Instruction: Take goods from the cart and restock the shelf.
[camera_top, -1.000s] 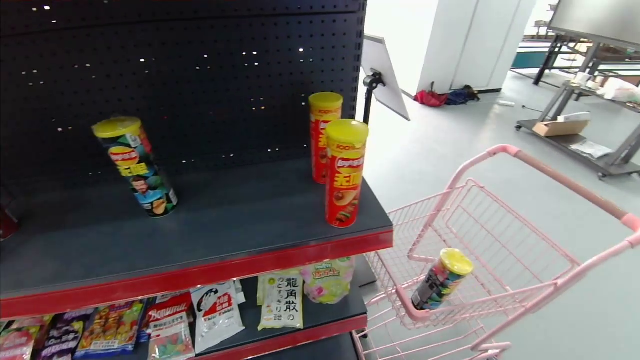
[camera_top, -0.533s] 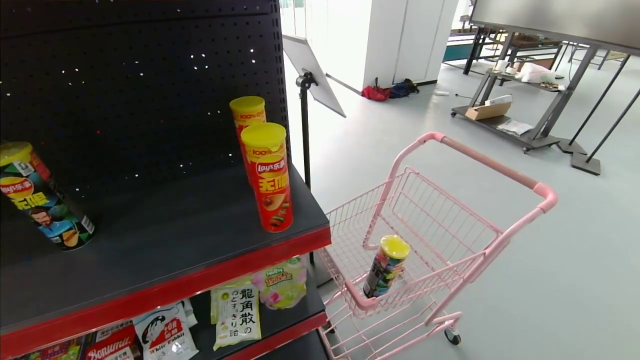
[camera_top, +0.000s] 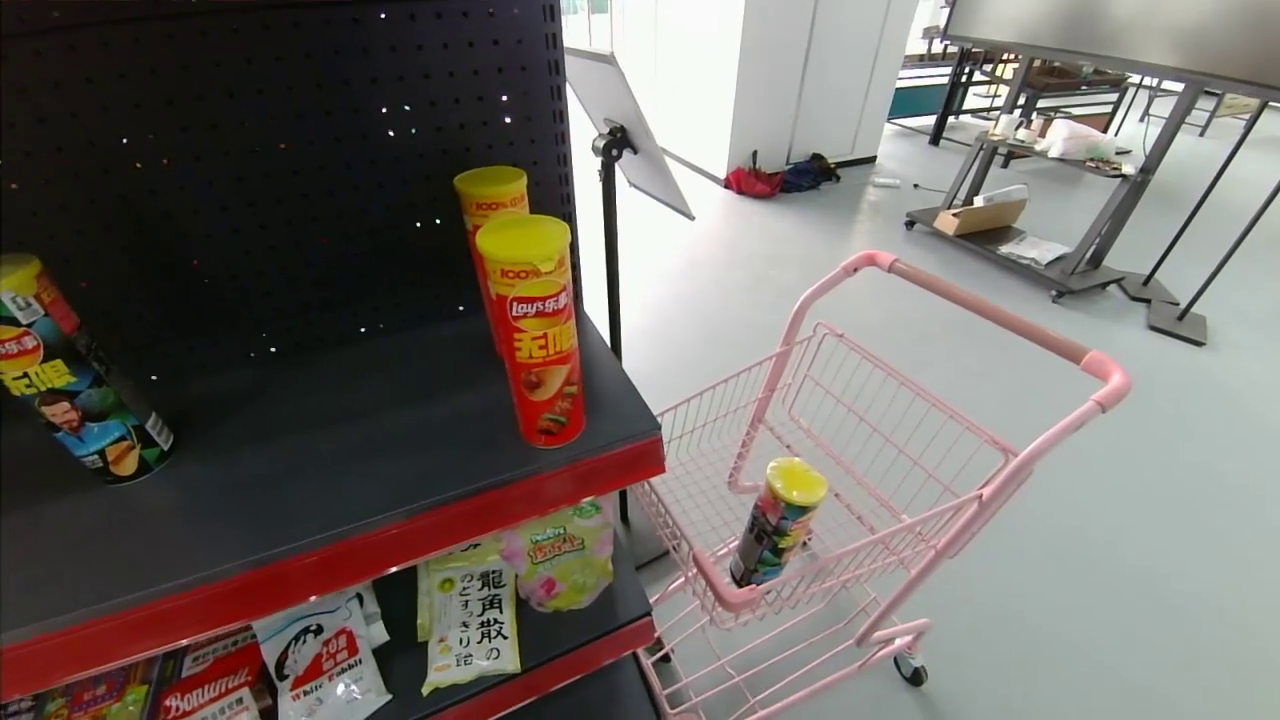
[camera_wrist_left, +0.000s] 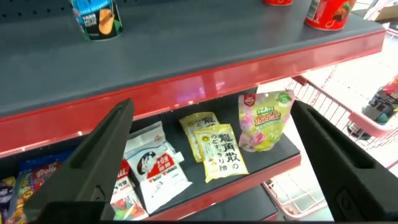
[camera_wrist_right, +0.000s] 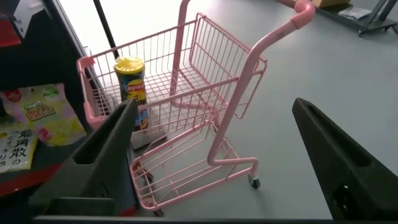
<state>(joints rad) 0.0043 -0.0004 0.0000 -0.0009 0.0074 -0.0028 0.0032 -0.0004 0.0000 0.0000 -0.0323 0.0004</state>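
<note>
A pink cart (camera_top: 975, 311) stands on the floor right of the shelf (camera_top: 330, 470). One multicoloured chip can with a yellow lid (camera_top: 777, 522) stands in its basket by the near rim, and it is the can (camera_wrist_right: 131, 86) in the right wrist view. On the dark upper shelf two red cans (camera_top: 533, 330) stand one behind the other at the right end. A dark can (camera_top: 72, 398) stands at the left. My left gripper (camera_wrist_left: 212, 104) is open, level with the shelf's red front edge (camera_wrist_left: 186, 87). My right gripper (camera_wrist_right: 215, 102) is open in front of the cart (camera_wrist_right: 249, 62), apart from it.
Snack bags (camera_top: 470, 620) lie on the lower shelf. A stand with a white board (camera_top: 625, 130) rises behind the shelf's right end. Grey open floor lies right of the cart. A metal rack on wheels (camera_top: 1030, 250) stands farther back.
The head camera has swung right and shifted a little, bringing the whole cart into view. The cans on the shelf and the can in the cart stay where they were.
</note>
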